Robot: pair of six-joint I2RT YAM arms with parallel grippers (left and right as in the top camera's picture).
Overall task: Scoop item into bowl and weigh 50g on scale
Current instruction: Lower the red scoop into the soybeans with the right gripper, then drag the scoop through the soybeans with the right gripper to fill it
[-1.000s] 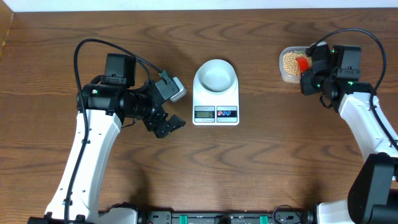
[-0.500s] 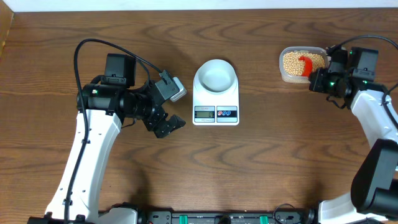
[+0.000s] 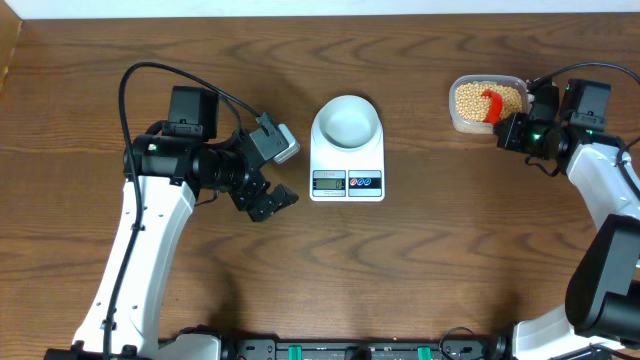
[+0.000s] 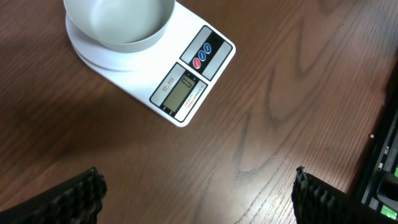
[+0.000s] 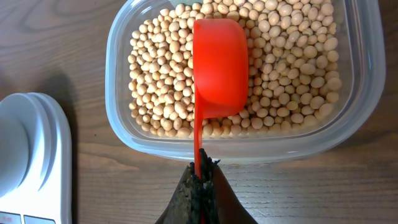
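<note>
The pale bowl [image 3: 346, 120] sits empty on the white scale [image 3: 347, 170]; both also show in the left wrist view, bowl [image 4: 119, 22] and scale [image 4: 186, 81]. The tan beans [image 3: 468, 99] fill a clear plastic tub [image 3: 457, 120] at the far right. My right gripper [image 3: 512, 130] is shut on the handle of a red scoop [image 5: 219, 59], whose cup lies on its side on the beans [image 5: 161, 87] in the tub [image 5: 121, 118]. My left gripper [image 3: 270, 200] is open and empty, just left of the scale, over bare wood.
The scale's edge shows at the left of the right wrist view [image 5: 37, 162]. A dark strip with cables runs along the table's front edge [image 3: 350, 350]. Bare wood lies between the scale and the tub.
My right gripper has turned and come down a little at the tub, still holding the scoop. The left arm has not moved.
</note>
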